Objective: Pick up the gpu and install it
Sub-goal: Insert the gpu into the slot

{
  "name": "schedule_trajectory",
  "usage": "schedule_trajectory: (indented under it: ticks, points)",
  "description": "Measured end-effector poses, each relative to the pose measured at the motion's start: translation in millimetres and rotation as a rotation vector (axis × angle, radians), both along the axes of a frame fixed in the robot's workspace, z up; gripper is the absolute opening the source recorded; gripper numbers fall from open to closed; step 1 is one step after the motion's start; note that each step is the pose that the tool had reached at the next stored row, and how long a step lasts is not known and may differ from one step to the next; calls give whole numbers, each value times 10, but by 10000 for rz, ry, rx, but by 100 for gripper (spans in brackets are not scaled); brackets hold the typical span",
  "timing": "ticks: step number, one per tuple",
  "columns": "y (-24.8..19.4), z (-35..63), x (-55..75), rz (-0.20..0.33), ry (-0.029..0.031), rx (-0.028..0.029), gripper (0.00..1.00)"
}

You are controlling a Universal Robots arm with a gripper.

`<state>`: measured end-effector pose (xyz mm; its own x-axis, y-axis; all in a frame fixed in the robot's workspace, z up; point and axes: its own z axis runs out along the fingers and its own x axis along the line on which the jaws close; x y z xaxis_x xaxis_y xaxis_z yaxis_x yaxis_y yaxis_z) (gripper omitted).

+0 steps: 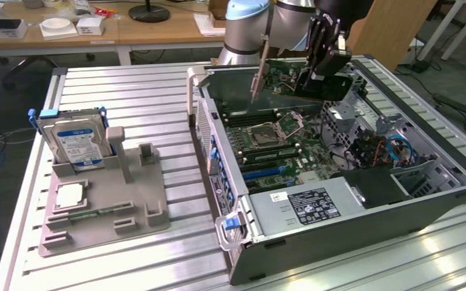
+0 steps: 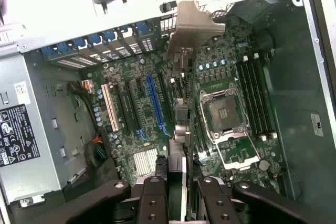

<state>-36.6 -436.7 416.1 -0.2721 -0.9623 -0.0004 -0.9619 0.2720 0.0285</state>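
Above the open case [image 1: 209, 130], toward its far end, the gripper [image 1: 324, 60] hangs with its fingers [image 2: 153, 198] closed on the gpu [image 1: 286, 76]. The card is therefore off the table [image 1: 136, 85] and in the air over the motherboard [image 1: 278, 148].

It is gripped by one long edge and stands roughly on edge. Its bracket [image 2: 191, 24] points toward the case's rear wall on the exterior view's left. That attitude appears meant to keep the connector edge facing down at the slots [image 2: 155, 103] while the bracket lines up with the openings in that wall.

From the wrist camera the card is seen edge-on, running from between the fingers out to the bracket. It lies over the board between the blue slots and the CPU socket [image 2: 226, 111]. Whether it sits exactly over the right slot cannot be told. It looks clear of the board and is not yet seated.

On the exterior view's left, well apart from the case, a hard drive [image 1: 75, 142] stands upright in a grey holder [image 1: 111, 212] on the table, kept out of the arm's way.
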Motion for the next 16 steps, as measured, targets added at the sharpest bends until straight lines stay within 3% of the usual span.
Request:
schedule_trajectory:
  ticks: [16]
  points:
    - [0, 0, 0, 134, 0, 0, 27]
